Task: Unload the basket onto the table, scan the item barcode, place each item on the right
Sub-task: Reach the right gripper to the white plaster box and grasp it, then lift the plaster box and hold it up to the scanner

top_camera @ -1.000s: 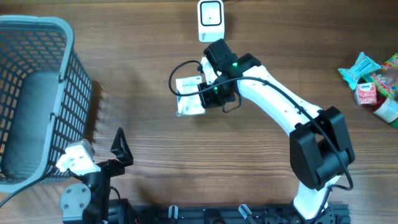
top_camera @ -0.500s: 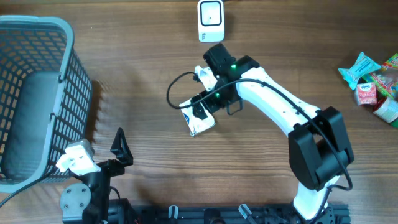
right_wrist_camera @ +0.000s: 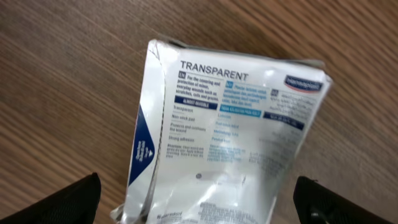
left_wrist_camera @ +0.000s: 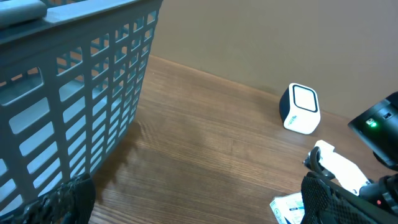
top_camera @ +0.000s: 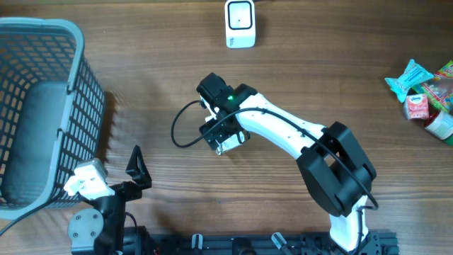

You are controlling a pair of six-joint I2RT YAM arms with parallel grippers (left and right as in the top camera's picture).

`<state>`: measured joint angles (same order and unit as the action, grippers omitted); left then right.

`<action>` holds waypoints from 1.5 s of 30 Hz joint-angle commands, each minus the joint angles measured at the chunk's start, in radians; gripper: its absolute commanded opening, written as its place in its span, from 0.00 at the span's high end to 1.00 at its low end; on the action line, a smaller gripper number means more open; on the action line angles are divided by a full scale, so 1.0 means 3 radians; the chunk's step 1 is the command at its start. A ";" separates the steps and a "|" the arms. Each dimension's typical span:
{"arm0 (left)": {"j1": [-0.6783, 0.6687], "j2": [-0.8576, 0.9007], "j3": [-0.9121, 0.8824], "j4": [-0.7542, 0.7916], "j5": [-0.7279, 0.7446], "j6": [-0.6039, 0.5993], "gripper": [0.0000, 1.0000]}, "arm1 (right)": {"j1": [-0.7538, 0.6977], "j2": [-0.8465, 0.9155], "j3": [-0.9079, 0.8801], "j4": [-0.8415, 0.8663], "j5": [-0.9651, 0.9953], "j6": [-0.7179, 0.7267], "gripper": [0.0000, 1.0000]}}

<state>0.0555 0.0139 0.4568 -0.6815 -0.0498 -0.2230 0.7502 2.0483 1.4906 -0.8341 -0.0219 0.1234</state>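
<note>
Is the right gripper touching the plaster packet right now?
Apart. The right wrist view shows bare table between the plaster packet and the fingers of the open right gripper.

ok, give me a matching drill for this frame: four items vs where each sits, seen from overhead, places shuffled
Items:
1. basket
2. scanner
3. packet
4. snacks

Places (overhead view):
A. right edge
B. middle
C. left edge
D. top centre

Pairs: 1-C, 2-D, 3-B, 4-A
</note>
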 commanded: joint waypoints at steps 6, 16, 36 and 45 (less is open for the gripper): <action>0.0025 -0.0018 -0.0015 0.0010 0.0052 -0.0006 0.00 | 0.0458 -0.0130 0.0121 -0.0229 0.0710 0.0300 0.00; 0.0024 -0.0018 -0.0015 0.0010 0.0052 -0.0006 0.00 | 0.0692 0.0413 0.0111 -0.0114 0.1508 0.0469 0.04; 0.0024 -0.0018 -0.0015 0.0010 0.0052 -0.0006 0.00 | 0.0048 -0.0028 0.1352 -0.1470 -0.0595 0.3091 0.96; 0.0025 -0.0018 -0.0015 0.0010 0.0051 -0.0006 0.00 | -0.0331 -0.0028 0.1350 -0.1963 -0.1972 0.5969 0.96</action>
<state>0.0555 0.0139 0.4568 -0.6815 -0.0498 -0.2230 0.6514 2.0579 1.8812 -1.4509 -0.5358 1.6211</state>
